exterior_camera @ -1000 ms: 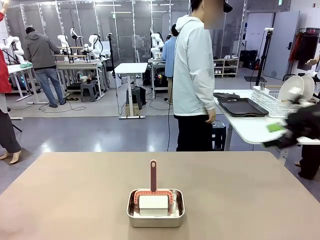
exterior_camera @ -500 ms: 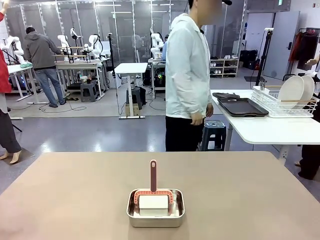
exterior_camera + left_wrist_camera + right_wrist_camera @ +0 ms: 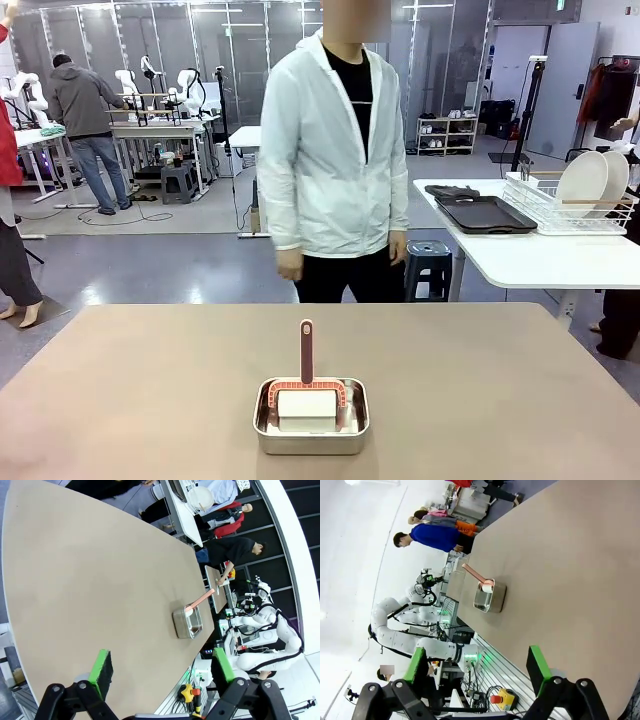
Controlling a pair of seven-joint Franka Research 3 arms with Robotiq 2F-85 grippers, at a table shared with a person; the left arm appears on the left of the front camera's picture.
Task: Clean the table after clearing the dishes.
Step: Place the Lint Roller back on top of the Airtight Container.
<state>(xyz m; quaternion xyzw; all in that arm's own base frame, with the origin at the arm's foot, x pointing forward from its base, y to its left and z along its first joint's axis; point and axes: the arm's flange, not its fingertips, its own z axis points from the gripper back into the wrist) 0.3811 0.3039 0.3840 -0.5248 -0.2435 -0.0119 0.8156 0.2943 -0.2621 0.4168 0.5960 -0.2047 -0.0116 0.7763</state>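
Both grippers, left (image 3: pixel 161 672) and right (image 3: pixel 476 669), hang open above the table (image 3: pixel 150 390).

Tan table (image 3: pixel 150 390), steel pan (image 3: pixel 311 432), white plates (image 3: pixel 582 178)

The front camera sits high above the table's (image 3: pixel 120 390) near edge, facing the person (image 3: pixel 335 160) across it. Both wrist cameras hang high and rolled, looking mostly sideways — all 3 views share the steel pan (image 3: pixel 311 417) (image 3: pixel 188 623) (image 3: pixel 489 596).
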